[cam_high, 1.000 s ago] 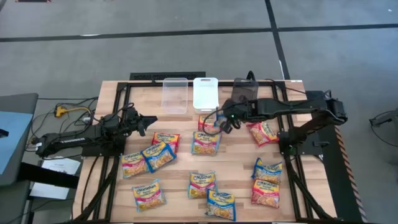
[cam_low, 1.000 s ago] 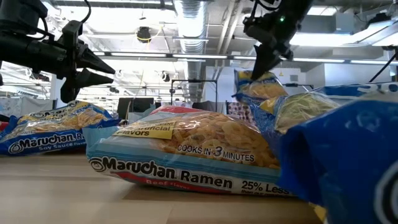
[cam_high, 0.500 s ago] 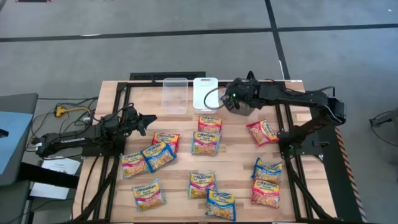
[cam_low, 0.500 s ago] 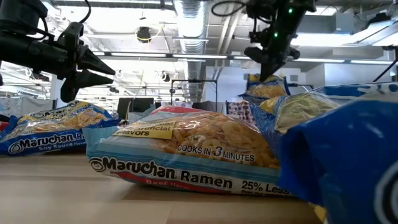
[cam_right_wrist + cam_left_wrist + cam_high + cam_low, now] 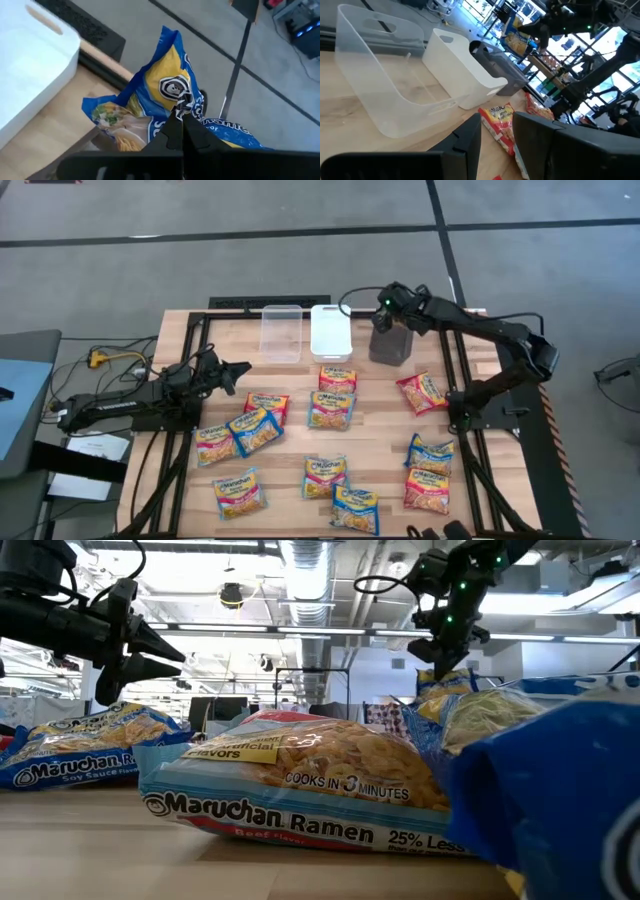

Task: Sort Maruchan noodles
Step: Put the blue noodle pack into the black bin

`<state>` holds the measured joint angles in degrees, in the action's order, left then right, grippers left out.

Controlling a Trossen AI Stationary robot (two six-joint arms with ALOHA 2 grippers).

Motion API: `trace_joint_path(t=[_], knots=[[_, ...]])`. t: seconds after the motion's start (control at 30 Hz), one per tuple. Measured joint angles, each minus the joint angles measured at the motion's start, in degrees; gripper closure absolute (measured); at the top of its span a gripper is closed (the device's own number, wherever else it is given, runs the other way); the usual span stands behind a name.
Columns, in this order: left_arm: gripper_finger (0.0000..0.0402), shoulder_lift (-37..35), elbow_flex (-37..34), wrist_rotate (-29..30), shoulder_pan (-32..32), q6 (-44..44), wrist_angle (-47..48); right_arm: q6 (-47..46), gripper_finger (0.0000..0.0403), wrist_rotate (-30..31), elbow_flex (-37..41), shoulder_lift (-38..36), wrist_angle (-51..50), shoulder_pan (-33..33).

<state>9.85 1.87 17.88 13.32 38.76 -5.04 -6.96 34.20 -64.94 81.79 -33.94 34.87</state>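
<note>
High view: the right end effector (image 5: 388, 305) has carried a blue-banded packet from the bench's middle up over the dark-grey bin (image 5: 391, 346), just right of the white bin (image 5: 330, 330). Right wrist view: its fingers are pinched tight on the blue-banded packet (image 5: 150, 107), so a drop looks next. Low view: the left end effector (image 5: 165, 648), partly open and empty, hasn't moved, well left of that bin.

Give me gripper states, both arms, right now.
Left gripper: open, empty, above the table.
Right gripper: shut on blue noodle packet, over the dark-grey bin.

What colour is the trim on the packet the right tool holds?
Blue, on a yellow packet pinched by the right tool; the right wrist view shows it best.
</note>
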Motion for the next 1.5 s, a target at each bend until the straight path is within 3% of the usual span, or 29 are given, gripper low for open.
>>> trace_joint_path(t=[0.53, 0.97, 1.5], knots=[[0.0301, -0.01, -0.01, 2.48, 0.00, 0.07, 0.02, 9.90, 0.0399, -4.32, 8.06, 0.09, 13.64, 5.14], [0.0301, -0.02, -0.02, 3.60, 0.00, -0.98, 0.02, 11.94, 0.0398, -6.52, 12.85, 0.09, 16.36, 7.30], [0.0301, -0.01, -0.02, 3.58, 0.00, -0.42, 0.02, 17.21, 0.0398, -7.00, 12.93, 0.07, 16.66, 7.40]])
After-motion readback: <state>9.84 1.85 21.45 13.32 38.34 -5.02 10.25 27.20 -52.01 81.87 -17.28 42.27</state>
